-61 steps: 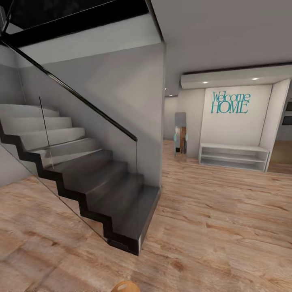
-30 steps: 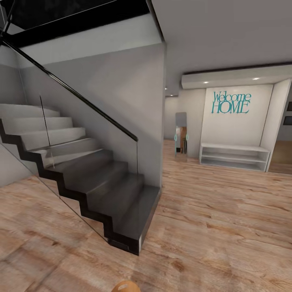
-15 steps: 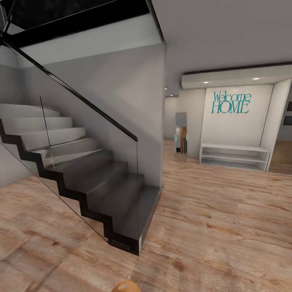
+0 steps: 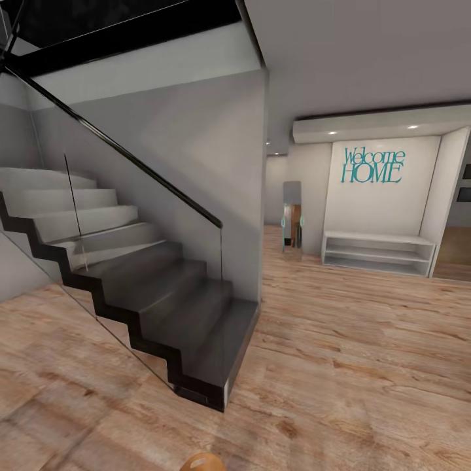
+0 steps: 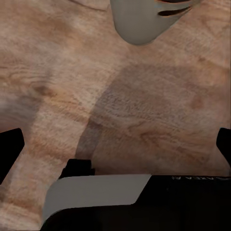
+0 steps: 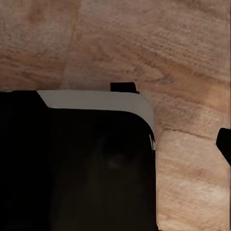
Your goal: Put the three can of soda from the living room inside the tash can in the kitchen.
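The left gripper point(image 5: 115, 147) has its two dark fingertips point(image 5: 10, 149) spread wide, one at each side of the wrist picture. Nothing is between them but bare wood plank floor point(image 5: 159, 115) and a soft shadow on it. Beyond the fingers, at the far edge, hangs one grey rounded shape point(image 5: 139, 21) with orange streaks; I cannot tell what it is. Close under the fingers sits a grey and black part of the robot point(image 5: 101, 192).

The right gripper point(image 6: 223, 144) shows one dark fingertip. The other side is hidden by a large black body with a grey rim point(image 6: 96, 101), so I cannot tell whether these fingers are spread or closed. The same plank floor lies beyond them.

In the head view, one small orange rounded thing point(image 4: 201, 462) peeps in at the bottom edge; it may be a soda can, but too little shows to be sure. Ahead stand one dark staircase point(image 4: 163, 307) with a glass side, one white shelf unit point(image 4: 377, 252), one teal "Welcome HOME" sign point(image 4: 371, 166), one narrow mirror point(image 4: 291, 216) and two ceiling spotlights point(image 4: 411, 127).
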Robot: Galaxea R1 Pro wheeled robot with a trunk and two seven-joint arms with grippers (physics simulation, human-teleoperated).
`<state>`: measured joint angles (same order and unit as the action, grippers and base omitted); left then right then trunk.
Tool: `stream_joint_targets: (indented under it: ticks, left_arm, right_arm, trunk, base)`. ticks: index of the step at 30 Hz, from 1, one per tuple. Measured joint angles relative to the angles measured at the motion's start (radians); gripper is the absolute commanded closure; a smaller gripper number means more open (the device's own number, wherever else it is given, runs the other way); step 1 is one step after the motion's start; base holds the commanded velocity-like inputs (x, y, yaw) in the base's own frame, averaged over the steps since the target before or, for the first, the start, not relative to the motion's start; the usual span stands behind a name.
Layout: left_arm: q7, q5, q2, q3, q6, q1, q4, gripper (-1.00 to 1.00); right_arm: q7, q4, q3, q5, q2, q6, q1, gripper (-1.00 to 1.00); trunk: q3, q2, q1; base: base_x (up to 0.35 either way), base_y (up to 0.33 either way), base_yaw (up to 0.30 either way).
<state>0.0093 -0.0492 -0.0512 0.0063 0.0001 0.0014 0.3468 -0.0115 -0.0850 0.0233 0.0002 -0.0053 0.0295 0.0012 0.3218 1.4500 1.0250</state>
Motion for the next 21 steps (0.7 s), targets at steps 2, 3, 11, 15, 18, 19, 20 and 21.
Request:
stream_joint_targets:
  ticks: [2, 3, 11, 15, 18, 19, 20, 21]
  left_arm:
    - [0.036, 0.001, -0.001, 0.001, -0.011, 0.000, 0.041, -1.00]
    - [0.054, 0.001, -0.001, 0.001, -0.018, 0.000, 0.056, -1.00]
    - [0.223, 0.008, -0.005, -0.016, 0.008, 0.000, 0.283, -1.00]
    - [0.213, 0.010, -0.005, -0.041, 0.164, 0.000, 0.469, -1.00]
    - [0.165, 0.009, -0.003, -0.070, 0.290, 0.000, 0.622, -1.00]
    - [0.130, 0.008, -0.003, -0.086, 0.350, 0.000, 0.693, -1.00]
    - [0.109, 0.006, -0.002, -0.093, 0.379, 0.000, 0.731, -1.00]
    - [0.062, 0.004, -0.002, -0.106, 0.429, 0.000, 0.795, -1.00]
  right_arm:
    - [-0.018, -0.049, 0.000, -0.001, -0.006, -0.003, -0.002, -1.00]
    - [-0.028, -0.068, 0.001, -0.001, -0.008, -0.003, -0.002, -1.00]
    - [-0.172, -0.377, 0.002, -0.001, -0.037, -0.061, -0.004, -1.00]
    - [-0.195, -0.613, 0.001, 0.001, -0.042, -0.171, -0.005, -1.00]
    - [-0.195, -0.770, 0.001, 0.001, -0.043, -0.267, -0.004, -1.00]
    - [-0.193, -0.835, 0.001, -0.001, -0.043, -0.307, -0.004, -1.00]
    - [-0.192, -0.866, 0.001, -0.002, -0.043, -0.326, -0.004, -1.00]
    - [-0.190, -0.917, 0.001, -0.002, -0.043, -0.359, -0.004, -1.00]
  trunk:
    - [0.000, 0.000, 0.000]
    - [0.000, 0.000, 0.000]
    - [0.000, 0.000, 0.000]
    - [0.000, 0.000, 0.000]
    - [0.000, 0.000, 0.000]
    - [0.000, 0.000, 0.000]
    - [0.000, 0.000, 0.000]
    - [0.000, 0.000, 0.000]
  base:
    - [0.000, 0.000, 0.000]
    - [0.000, 0.000, 0.000]
    - [0.000, 0.000, 0.000]
    - [0.000, 0.000, 0.000]
    - [0.000, 0.000, 0.000]
    - [0.000, 0.000, 0.000]
    - [0.000, 0.000, 0.000]
    - [0.000, 0.000, 0.000]
